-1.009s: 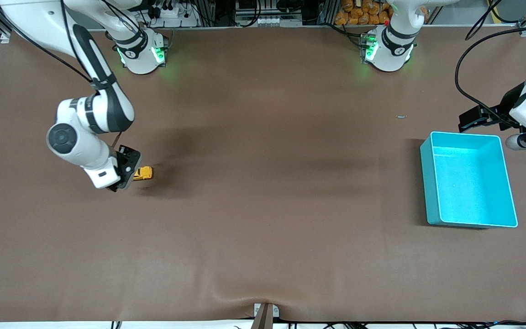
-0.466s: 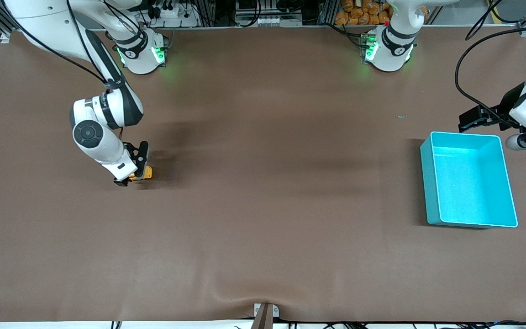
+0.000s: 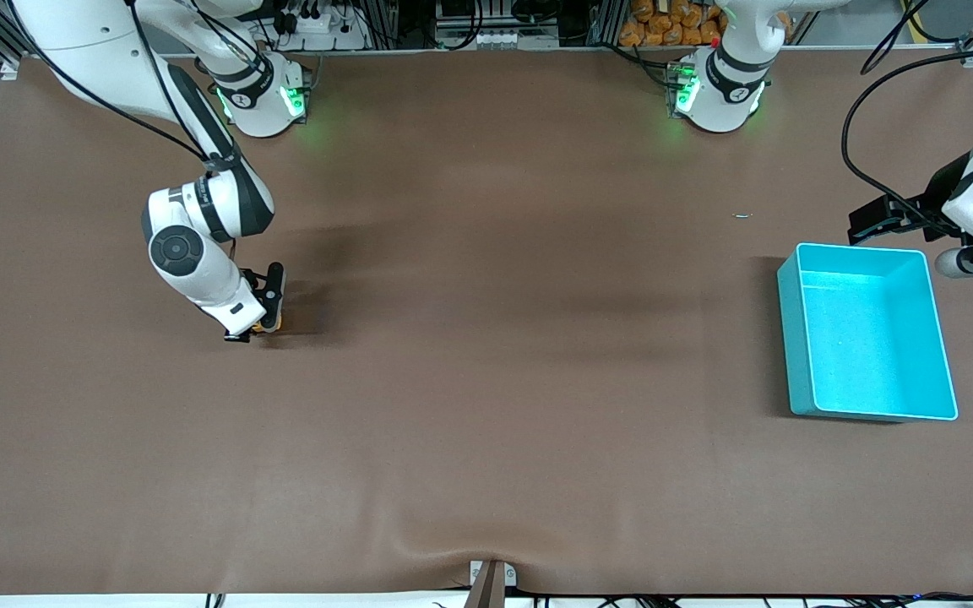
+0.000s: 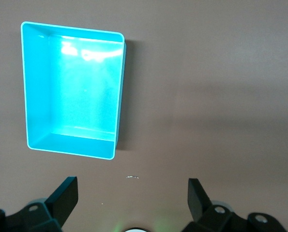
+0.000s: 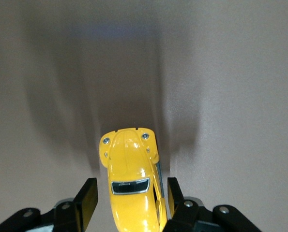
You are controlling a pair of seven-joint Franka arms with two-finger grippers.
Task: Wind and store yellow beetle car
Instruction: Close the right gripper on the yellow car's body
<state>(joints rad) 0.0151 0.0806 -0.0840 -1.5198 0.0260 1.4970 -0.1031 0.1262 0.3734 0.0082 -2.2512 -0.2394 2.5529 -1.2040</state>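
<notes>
Front view: the right claw (image 3: 260,314) is down at the table (image 3: 486,380) toward the right arm's end, with the car (image 3: 270,322) a yellow sliver between its fingers. The left claw (image 3: 892,221) waits just beside the bin (image 3: 867,342).

Left wrist view: the left claw (image 4: 132,195) hangs wide, the bin (image 4: 71,92) below it.

Right wrist view: the right claw (image 5: 131,199) has narrowed about the car (image 5: 131,186), one finger on each flank; whether both touch, I cannot tell.
</notes>
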